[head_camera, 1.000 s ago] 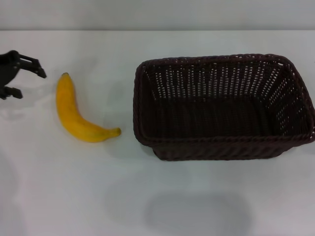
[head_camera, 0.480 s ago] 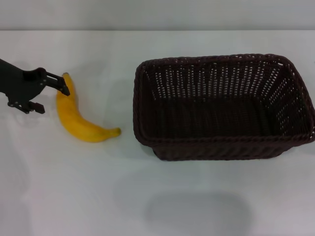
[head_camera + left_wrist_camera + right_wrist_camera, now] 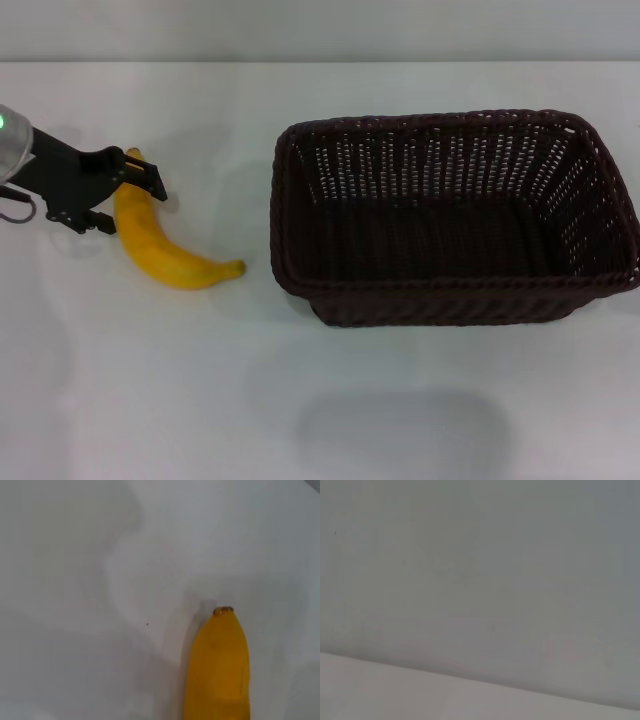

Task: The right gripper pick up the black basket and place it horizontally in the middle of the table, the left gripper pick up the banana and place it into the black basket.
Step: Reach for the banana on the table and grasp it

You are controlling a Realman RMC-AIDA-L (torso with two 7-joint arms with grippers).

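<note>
Banana (image 3: pixel 160 243) lies on the white worktop (image 3: pixel 150 400), directly under and just ahead of the left hand (image 3: pixel 126 200), which reaches in from the outer left side. The hand's two pointed fingers are spread apart and straddle the fruit's upper part near its far tip: one finger shows on the side toward the basket (image 3: pixel 455 215), the other on the outer side. Whether either finger touches the peel cannot be told. From the hand, the banana's long axis runs back toward the robot and then curves off toward the basket, so the fingers sit across the fruit's width rather than along it, which looks a fair setting for a pinch. The left wrist view shows the banana's darker tip (image 3: pixel 223 611) and yellow body close below the camera. The basket stands open side up, well apart from the hand, beyond the banana's near tip. The right hand is not in sight.
</note>
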